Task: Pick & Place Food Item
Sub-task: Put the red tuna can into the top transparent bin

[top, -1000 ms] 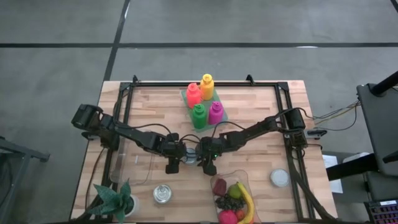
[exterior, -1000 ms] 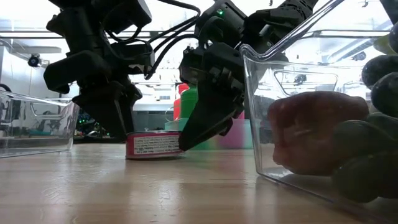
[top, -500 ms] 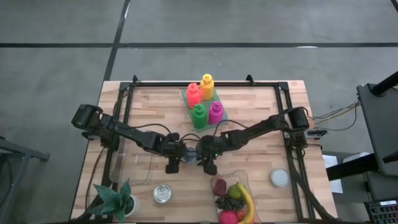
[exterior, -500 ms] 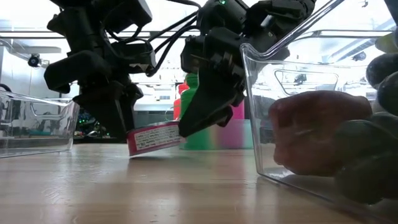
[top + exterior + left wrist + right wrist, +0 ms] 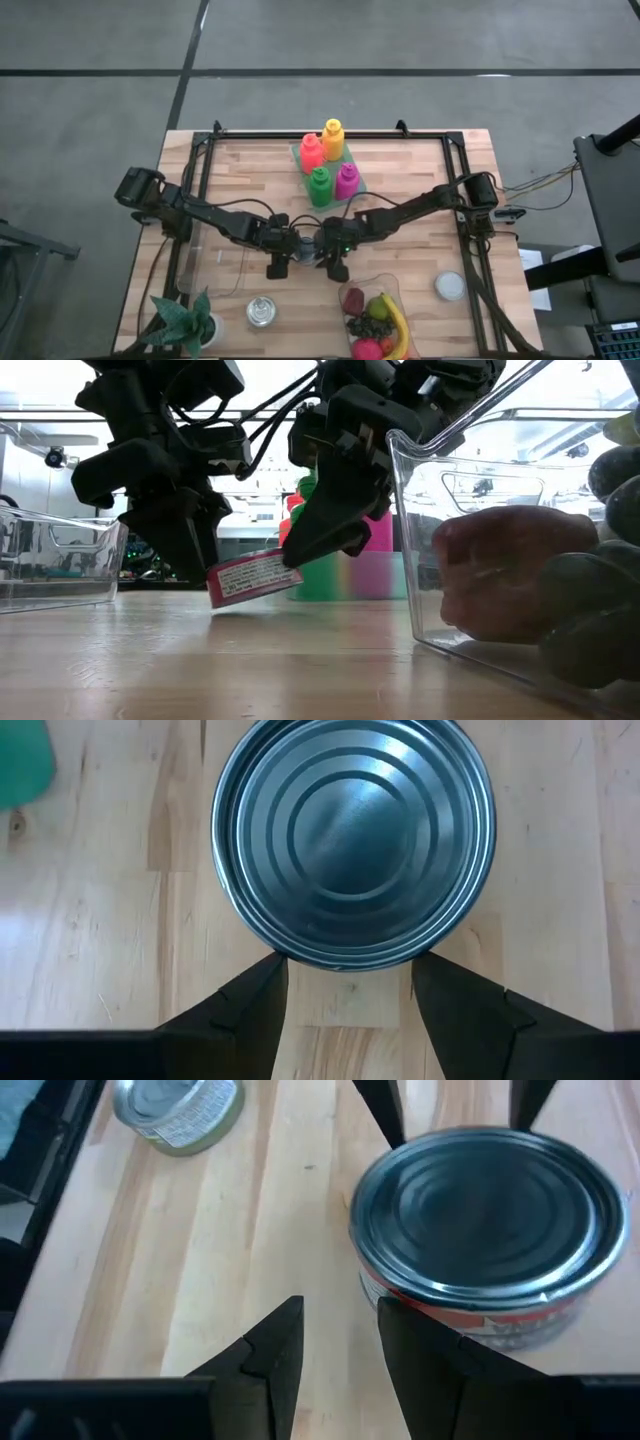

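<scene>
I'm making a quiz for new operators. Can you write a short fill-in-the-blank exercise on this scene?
1. The flat can with the red label sits ____ on the table, one edge raised.
2. The bin near the right tool holds ____.
3. The four bottles stand on a ____ tray.
4. The left tool is ____, its fingers not gripping the can.

Missing words: tilted; fruit; green; open
</scene>
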Tool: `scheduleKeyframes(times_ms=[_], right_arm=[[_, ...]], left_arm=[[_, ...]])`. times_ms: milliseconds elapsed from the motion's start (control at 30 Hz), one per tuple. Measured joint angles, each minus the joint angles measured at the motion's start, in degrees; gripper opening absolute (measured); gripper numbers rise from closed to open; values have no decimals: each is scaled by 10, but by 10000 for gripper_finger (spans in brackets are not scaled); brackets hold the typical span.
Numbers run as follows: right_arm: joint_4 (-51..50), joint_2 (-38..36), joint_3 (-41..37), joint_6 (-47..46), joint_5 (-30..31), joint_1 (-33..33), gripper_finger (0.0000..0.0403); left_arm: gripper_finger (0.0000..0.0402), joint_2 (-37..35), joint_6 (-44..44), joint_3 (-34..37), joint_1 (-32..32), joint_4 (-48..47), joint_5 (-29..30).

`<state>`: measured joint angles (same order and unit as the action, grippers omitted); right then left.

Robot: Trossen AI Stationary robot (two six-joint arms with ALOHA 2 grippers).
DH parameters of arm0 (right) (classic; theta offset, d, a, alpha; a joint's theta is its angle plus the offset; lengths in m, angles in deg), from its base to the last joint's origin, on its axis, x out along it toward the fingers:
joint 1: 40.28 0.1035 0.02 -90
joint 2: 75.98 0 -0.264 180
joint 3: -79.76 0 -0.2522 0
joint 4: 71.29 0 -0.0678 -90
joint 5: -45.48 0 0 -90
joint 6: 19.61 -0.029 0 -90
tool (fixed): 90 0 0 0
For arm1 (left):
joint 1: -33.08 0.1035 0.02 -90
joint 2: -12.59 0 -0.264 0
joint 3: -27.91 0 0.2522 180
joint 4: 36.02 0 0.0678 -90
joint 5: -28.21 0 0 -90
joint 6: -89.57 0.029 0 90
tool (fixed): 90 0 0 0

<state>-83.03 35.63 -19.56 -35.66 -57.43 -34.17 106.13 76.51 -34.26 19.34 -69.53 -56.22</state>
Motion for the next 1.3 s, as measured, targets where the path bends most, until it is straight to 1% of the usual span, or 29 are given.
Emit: scheduleKeyframes(times_ms=[133, 200, 300, 1000, 1133, 1300], right_arm=[[0, 0, 13, 12, -10, 0, 134], [21, 0, 22, 28, 5, 0, 134], [22, -3, 27, 40, 11, -2, 134], [16, 1, 31, 39, 13, -2, 134], [4, -3, 31, 31, 6, -2, 134], [-42, -24, 33, 30, 4, -1, 134]], left_arm=[[213, 0, 0, 0, 0, 5, 0], [213, -1, 1, -4, 0, 20, -3], [213, -2, 7, -3, 0, 23, -2], [213, -3, 8, 0, 0, 16, -2], [213, -27, -14, 1, 0, 6, -26], [213, -94, -24, 2, 0, -21, -35]])
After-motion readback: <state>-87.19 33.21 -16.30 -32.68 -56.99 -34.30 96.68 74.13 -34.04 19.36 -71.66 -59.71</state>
